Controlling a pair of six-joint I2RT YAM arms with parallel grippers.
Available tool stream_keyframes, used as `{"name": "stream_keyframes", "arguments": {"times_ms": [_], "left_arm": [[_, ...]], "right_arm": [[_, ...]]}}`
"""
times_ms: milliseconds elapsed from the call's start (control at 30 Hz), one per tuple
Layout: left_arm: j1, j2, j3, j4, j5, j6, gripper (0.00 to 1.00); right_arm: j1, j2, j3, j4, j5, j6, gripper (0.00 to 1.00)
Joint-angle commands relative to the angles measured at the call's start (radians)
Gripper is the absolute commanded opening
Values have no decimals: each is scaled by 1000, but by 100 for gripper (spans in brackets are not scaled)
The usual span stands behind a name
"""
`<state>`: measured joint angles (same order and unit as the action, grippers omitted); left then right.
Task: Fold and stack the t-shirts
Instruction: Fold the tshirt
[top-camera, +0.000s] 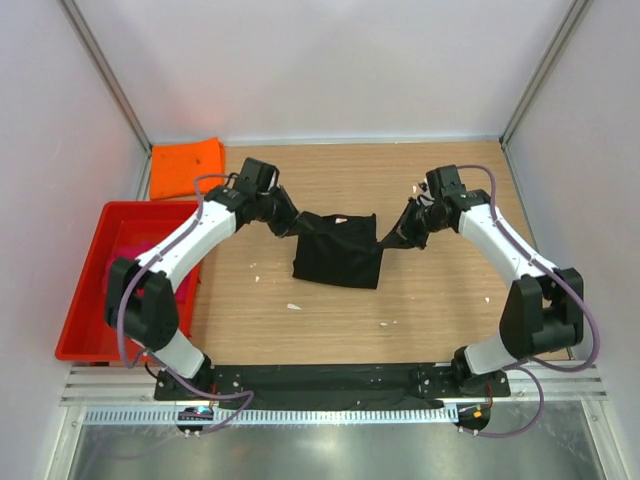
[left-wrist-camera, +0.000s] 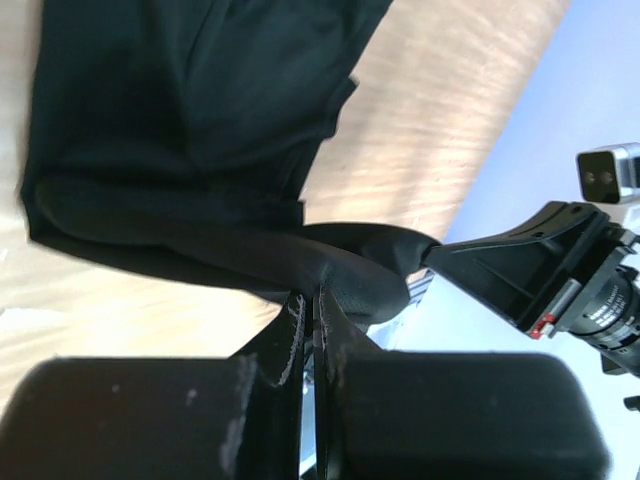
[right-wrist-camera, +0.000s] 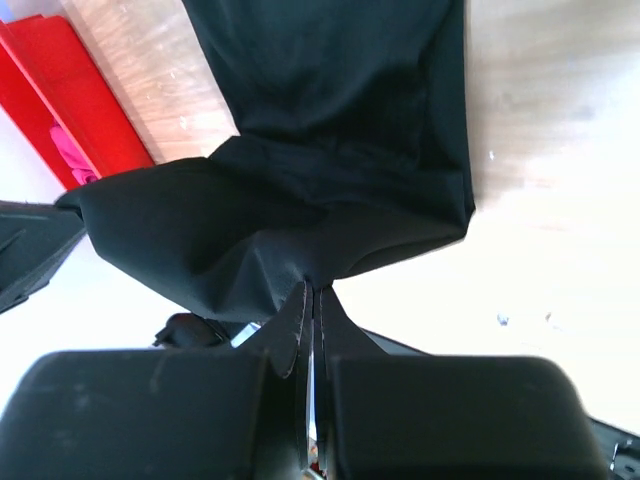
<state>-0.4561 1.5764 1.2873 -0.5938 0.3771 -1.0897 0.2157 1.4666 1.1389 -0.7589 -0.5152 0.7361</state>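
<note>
Cloth was pinched in both tools: the left gripper (top-camera: 296, 222), fingers pressed tight together, held one upper corner of the soft black short-sleeved t-shirt (top-camera: 338, 255), and the right gripper (top-camera: 392, 238), equally closed, held the other, so the shirt stretched between them with its body on the wooden table (top-camera: 440, 300). A small white tag (top-camera: 341, 219) showed midway between the grippers, too small to read. Beyond the left gripper lay the bright orange t-shirt (top-camera: 186, 166), and nearer the robot, beside that arm, the magenta-pink t-shirt (right-wrist-camera: 72, 152) sat in the red plastic tray (top-camera: 85, 290).
</note>
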Motion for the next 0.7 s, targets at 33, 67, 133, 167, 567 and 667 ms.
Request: {"name": "stream_keyframes", "arguments": {"times_ms": [33, 67, 133, 167, 567, 667], "left_arm": [[22, 84, 150, -14, 36, 48, 0], [25, 102, 165, -14, 39, 48, 0], [36, 149, 204, -14, 54, 48, 0], [40, 161, 213, -14, 55, 50, 0], [118, 339, 342, 32, 83, 67, 0], [131, 404, 408, 42, 68, 86, 0]], "right_arm": [[-30, 73, 114, -8, -80, -64, 1], [-35, 102, 127, 0, -94, -64, 1], [-41, 133, 169, 9, -100, -63, 1], [-44, 167, 185, 13, -104, -63, 1], [-79, 357, 338, 130, -126, -7, 1], [-96, 411, 373, 191, -106, -1, 1]]}}
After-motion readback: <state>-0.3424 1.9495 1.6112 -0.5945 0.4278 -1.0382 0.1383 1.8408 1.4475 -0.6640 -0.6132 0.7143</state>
